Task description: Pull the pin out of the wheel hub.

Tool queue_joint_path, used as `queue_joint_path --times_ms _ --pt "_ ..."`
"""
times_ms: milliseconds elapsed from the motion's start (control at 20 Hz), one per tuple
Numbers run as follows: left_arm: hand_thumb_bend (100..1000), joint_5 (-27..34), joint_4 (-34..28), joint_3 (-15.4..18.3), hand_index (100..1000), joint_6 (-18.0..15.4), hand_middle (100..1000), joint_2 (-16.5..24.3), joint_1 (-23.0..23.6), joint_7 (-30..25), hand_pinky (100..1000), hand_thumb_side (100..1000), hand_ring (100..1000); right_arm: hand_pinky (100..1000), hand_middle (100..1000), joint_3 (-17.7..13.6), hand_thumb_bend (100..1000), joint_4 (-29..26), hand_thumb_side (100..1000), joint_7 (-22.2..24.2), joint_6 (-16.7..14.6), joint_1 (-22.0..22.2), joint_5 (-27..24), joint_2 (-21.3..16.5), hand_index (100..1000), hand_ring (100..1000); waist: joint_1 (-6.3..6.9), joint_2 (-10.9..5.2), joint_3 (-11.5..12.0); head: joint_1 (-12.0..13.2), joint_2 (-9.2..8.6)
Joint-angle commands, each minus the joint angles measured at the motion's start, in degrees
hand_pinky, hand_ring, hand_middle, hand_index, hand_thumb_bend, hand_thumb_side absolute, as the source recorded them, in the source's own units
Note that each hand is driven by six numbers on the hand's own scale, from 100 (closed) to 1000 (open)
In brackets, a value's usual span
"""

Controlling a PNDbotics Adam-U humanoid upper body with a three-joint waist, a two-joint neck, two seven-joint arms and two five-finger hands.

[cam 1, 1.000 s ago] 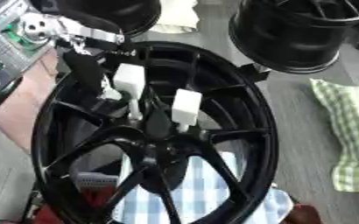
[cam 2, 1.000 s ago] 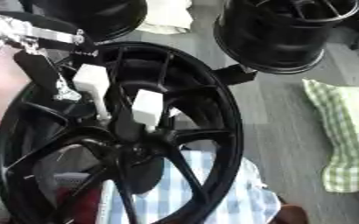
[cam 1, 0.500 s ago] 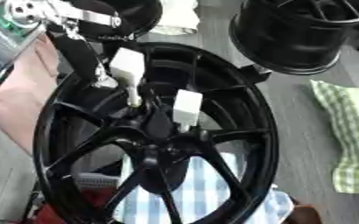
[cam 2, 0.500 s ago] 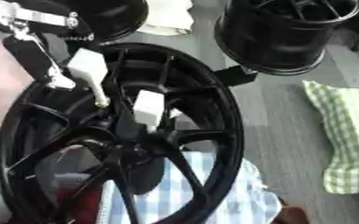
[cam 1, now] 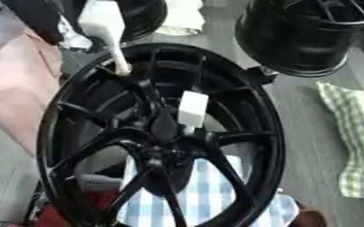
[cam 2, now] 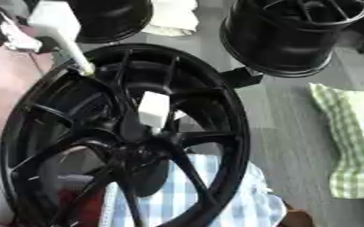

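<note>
While lifted clear above wheel hub (cam 1: 162,137) far-left rim, white pin (cam 1: 105,27) hangs tip-down; second pin (cam 1: 191,109) seated at centre. Left hand (cam 1: 37,15) mostly hidden, fingers closed on lifted pin. Could drop, clip rim if tilted.

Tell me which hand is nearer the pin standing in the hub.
Left. The left hand is in the top left corner beside a raised pin, up and left of the hub pin. The right hand shows in neither view.

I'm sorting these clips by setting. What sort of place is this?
Probably a car-wheel workshop or test bench: a large black spoked wheel with white pins lies on a grey surface, and more black wheels stand behind it.
</note>
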Motion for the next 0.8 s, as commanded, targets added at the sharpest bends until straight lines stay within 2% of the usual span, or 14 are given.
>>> queue_joint_path --times_ms 50,250,400,600,800 --pt "100 4.4 -1.6 7.4 566 1.6 388 7.9 3.8 5.9 706 164 541 796 610 -1.4 100 -0.7 540 -0.6 -0.2 -0.2 0.4 -2.8 694 712 0.25 -1.75 0.5 -1.0 -0.07" --pt "100 10.3 -2.4 16.1 566 2.0 384 14.8 15.5 14.9 704 172 536 796 611 -2.0 100 -1.0 536 -1.1 -0.5 0.2 0.6 -3.2 694 713 0.02 -1.53 1.3 -1.5 -0.01" --pt "100 12.8 -1.7 21.1 567 2.1 385 17.3 23.7 20.9 702 174 534 795 611 -2.5 100 -1.1 535 -1.6 -0.7 0.3 0.6 -3.2 694 713 -0.27 -1.22 1.7 -2.0 -0.78" --pt "100 11.6 1.4 25.9 570 2.4 387 17.3 32.8 28.3 701 175 535 795 611 -3.0 100 -1.4 533 -2.1 -0.9 0.5 0.7 -3.2 694 713 -0.77 -0.76 2.1 -2.9 -2.56" --pt "100 10.9 3.7 27.7 585 1.8 401 15.1 38.8 32.2 702 186 539 795 611 -3.5 100 -1.5 530 -2.6 -1.0 0.5 0.6 -3.0 694 714 -1.21 -0.48 2.0 -3.1 -3.3"
